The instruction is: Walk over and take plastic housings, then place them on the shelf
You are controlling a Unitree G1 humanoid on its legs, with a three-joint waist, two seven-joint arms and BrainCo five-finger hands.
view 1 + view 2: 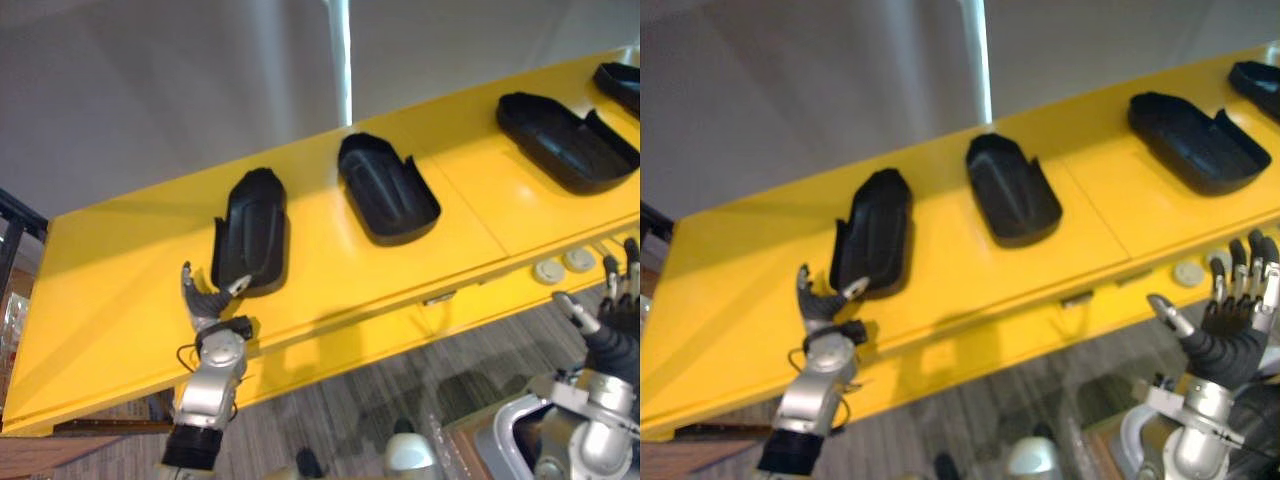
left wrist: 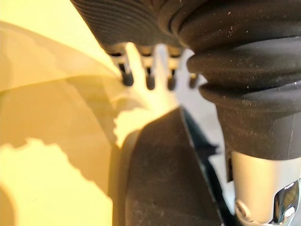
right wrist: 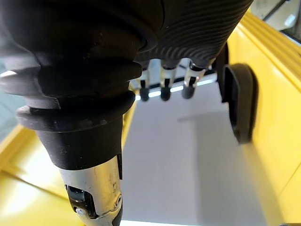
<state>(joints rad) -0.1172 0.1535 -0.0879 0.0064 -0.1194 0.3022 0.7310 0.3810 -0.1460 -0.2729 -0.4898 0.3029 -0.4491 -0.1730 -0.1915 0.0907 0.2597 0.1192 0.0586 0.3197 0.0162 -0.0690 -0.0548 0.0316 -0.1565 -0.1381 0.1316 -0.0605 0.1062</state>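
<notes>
**Left eye view.** A glossy yellow shelf point(image 1: 120, 300) crosses the frame as a slanted band from 8 o'clock to 2 o'clock, with a plain grey wall point(image 1: 150, 90) behind it. Four black moulded plastic housings lie on it in a row, well apart. The leftmost housing point(image 1: 252, 235) is at 9 o'clock of centre, and the second housing point(image 1: 388, 190) is at 1 o'clock of centre. The third housing point(image 1: 565, 140) is at 2 o'clock, and the fourth housing point(image 1: 620, 85) is cut by the frame edge. The left hand point(image 1: 207, 303) stands at 7 o'clock, at the near end of the leftmost housing. Its fingers are spread and its thumb tip is at the housing's rim — not clamped on it. The right hand point(image 1: 618, 330) is at 4 o'clock, in front of the shelf's edge, with its fingers straight and apart and nothing in them. Two pale round buttons point(image 1: 563, 266) sit on the shelf's front face, just beside this hand. Grey striped carpet point(image 1: 400, 390) lies below.

**Right eye view.** The same layout.

**Left wrist view.** The fingertips point(image 2: 149, 84) are extended and free above the yellow surface. The dark leftmost housing lies close beneath the hand.

**Right wrist view.** The fingertips point(image 3: 164, 92) are straight and hold nothing. One black housing is seen edge-on on the yellow shelf — which of the four cannot be told.
</notes>
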